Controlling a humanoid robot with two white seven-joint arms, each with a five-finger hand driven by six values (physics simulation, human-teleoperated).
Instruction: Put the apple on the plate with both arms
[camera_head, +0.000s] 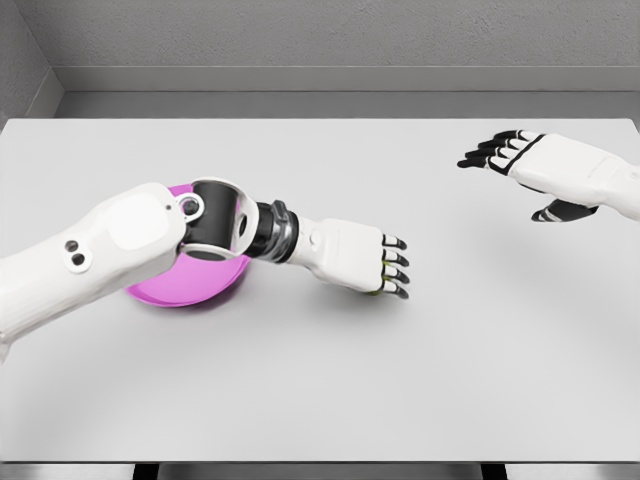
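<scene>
My left hand lies palm down near the middle of the table, its fingers curled over a small yellow-green apple, of which only a sliver shows under the fingertips. The left forearm crosses over a magenta plate at the left, hiding most of it. My right hand hovers at the upper right, well away from the apple, with its fingers stretched out and empty.
The grey table spans the whole view, with its front edge at the bottom. A grey wall stands behind its far edge.
</scene>
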